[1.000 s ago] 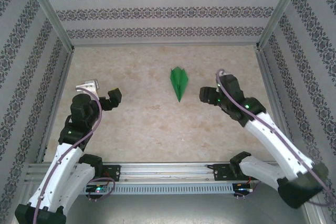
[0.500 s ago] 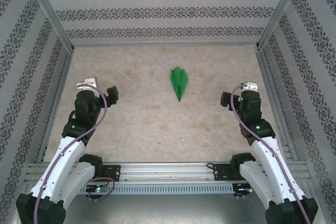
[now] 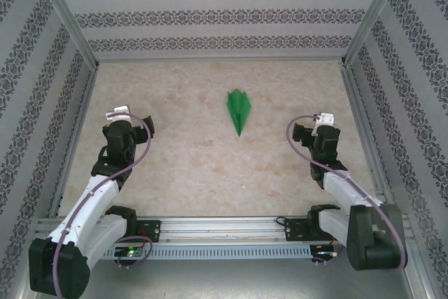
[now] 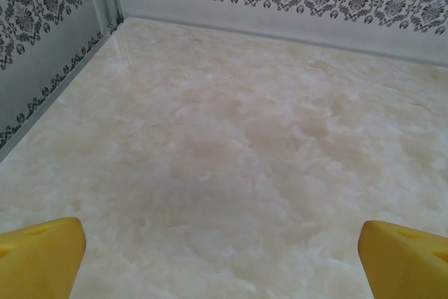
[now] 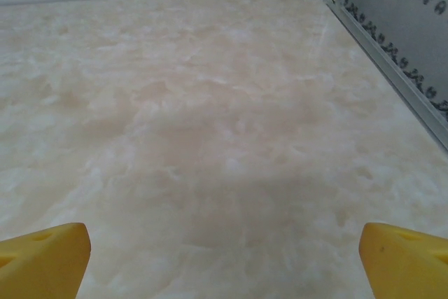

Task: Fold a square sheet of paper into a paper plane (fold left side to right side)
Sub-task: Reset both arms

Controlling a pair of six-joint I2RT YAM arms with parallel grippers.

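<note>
You have the paper plane (image 3: pixel 239 110) lying on the table (image 3: pixel 189 166) nearer its far edge, tip seemingly pointing nearward. Your left fingers (image 4: pixel 38 257) and right fingers (image 5: pixel 42 253) are spread apart, empty.

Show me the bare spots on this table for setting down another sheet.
The table is bare between the left gripper and right gripper, on the near side of the paper plane, and along the back wall beyond it, both far corners included. Crowded spots: the plane itself and beside each gripper.
</note>
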